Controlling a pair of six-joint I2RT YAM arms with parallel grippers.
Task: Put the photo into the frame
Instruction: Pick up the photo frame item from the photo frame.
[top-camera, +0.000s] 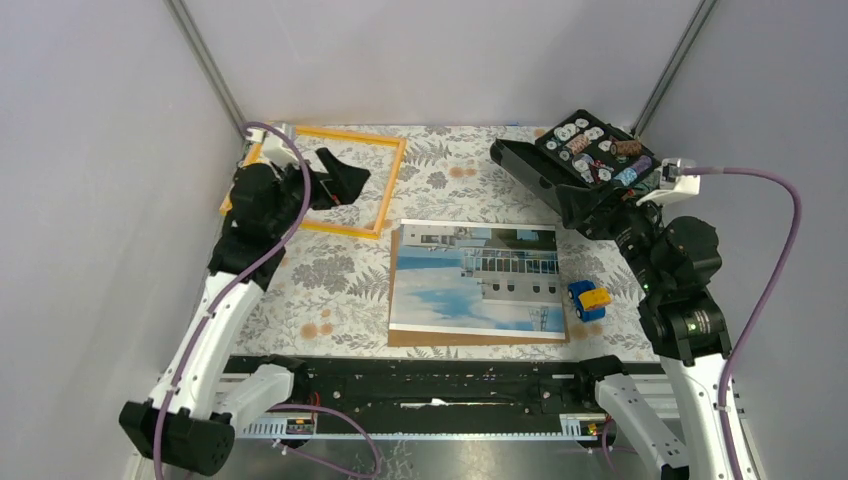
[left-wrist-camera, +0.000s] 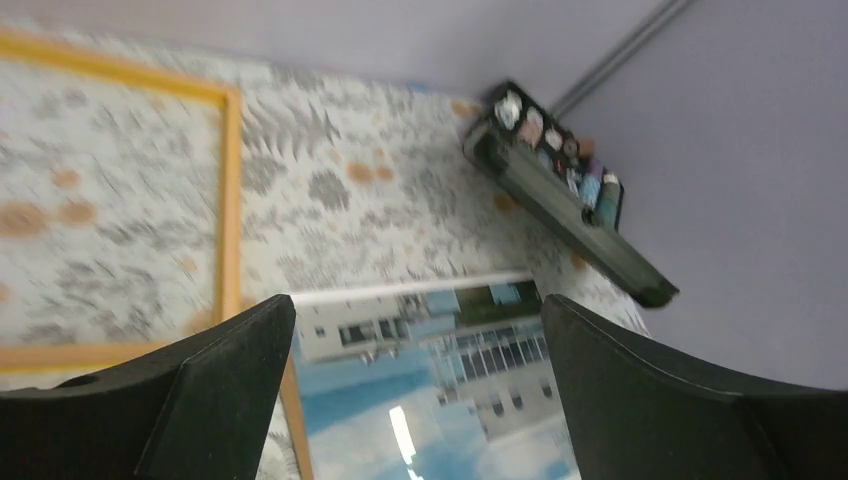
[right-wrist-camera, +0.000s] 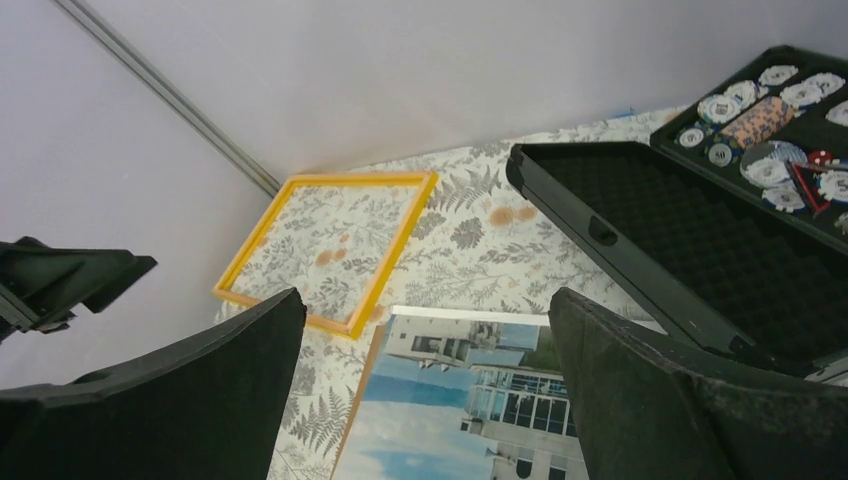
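Observation:
The photo (top-camera: 475, 280) lies face up in the middle of the table, blue sky and white building showing, with a brown backing edge along its near side. The orange-yellow frame (top-camera: 392, 185) lies flat at the far left. My left gripper (top-camera: 340, 180) hovers open over the frame's inside, its jaws wide apart and holding nothing. In the left wrist view the photo (left-wrist-camera: 430, 400) lies below the open gripper (left-wrist-camera: 417, 300), beside the frame (left-wrist-camera: 231, 200). My right gripper (top-camera: 590, 212) is open and empty, raised right of the photo (right-wrist-camera: 470, 410); the frame (right-wrist-camera: 385, 250) lies far to its left.
An open black case (top-camera: 560, 165) with small round chips stands at the far right, close to my right gripper. A small blue and yellow toy (top-camera: 588, 298) sits by the photo's right edge. Grey walls close in on three sides.

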